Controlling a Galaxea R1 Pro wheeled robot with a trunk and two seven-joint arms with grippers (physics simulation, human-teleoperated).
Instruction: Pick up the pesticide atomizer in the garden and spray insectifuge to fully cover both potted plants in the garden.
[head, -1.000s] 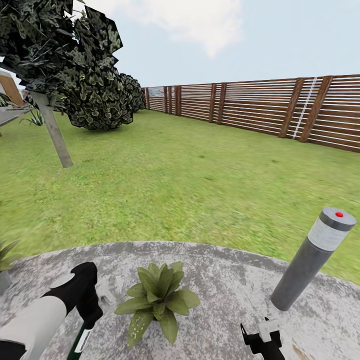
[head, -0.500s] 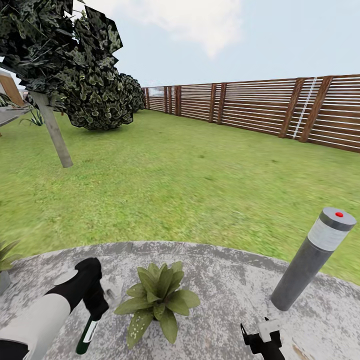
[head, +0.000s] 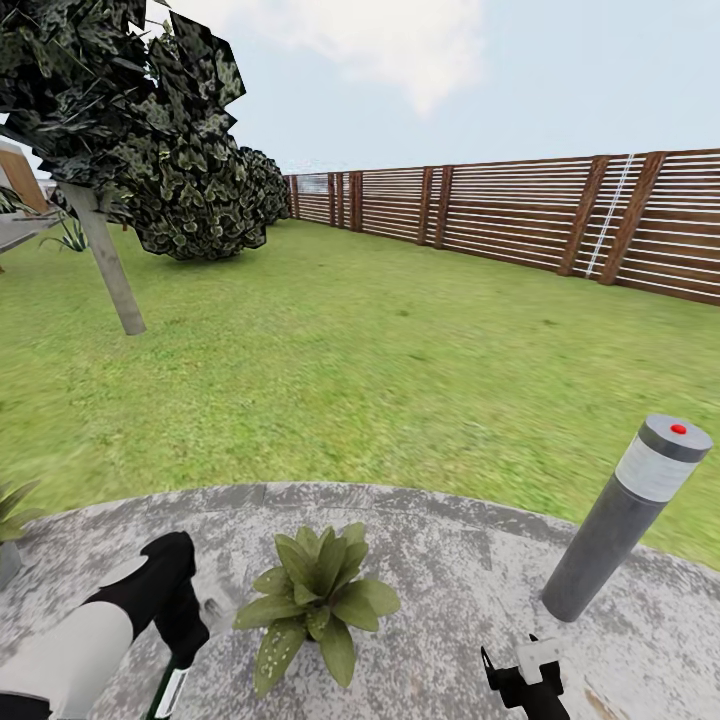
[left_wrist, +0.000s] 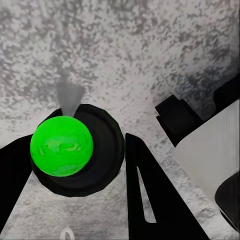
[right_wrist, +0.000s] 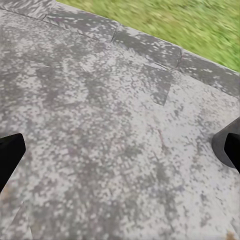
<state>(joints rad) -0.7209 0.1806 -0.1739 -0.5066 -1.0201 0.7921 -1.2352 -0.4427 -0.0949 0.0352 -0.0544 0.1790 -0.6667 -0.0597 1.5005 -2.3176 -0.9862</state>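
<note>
**Pesticide atomizer (head: 166, 693) in hand, pointed at the nearer plant, spraying**

Held clenched in left claw (head: 185, 640), hanging low over the stone patio (head: 450, 560), just beside the nearer potted plant (head: 315, 598) on its left side. Aimed at the left-side leaves by the look of it, body tilted down toward the stone.

Risks from here:
- Spray already running, toward the left leaves only at this angle. Faint grey cone (left_wrist: 70, 97) over the stone in left wrist view: the mist.
- Partial cover only: broad rosette, far-side leaves shadowed from a one-sided low pass.
- Slip or twist in the grasp: hold appears to be near the top, most of the bottle dangling below.
- Leaf or pot knock when swinging across, given the tight gap.
- Second potted plant (head: 10, 505) at the patio's left edge, barely in frame; base move likely needed, with bollard lamp (head: 625, 520) near the right edge as an obstacle.

Right claw (head: 515, 672) released, fingers wide, nothing between, idle near the patio's near edge.

View differences:
- Head: plants, lamp, lawn (head: 380, 380), fence (head: 520, 215), bottle's white label.
- Left wrist: end-on look, dark round body with bright green ball (left_wrist: 61, 146) seated between the fingers; confirms the hold.
- Right wrist: bare stone and the patio's grass-side edge.
</note>
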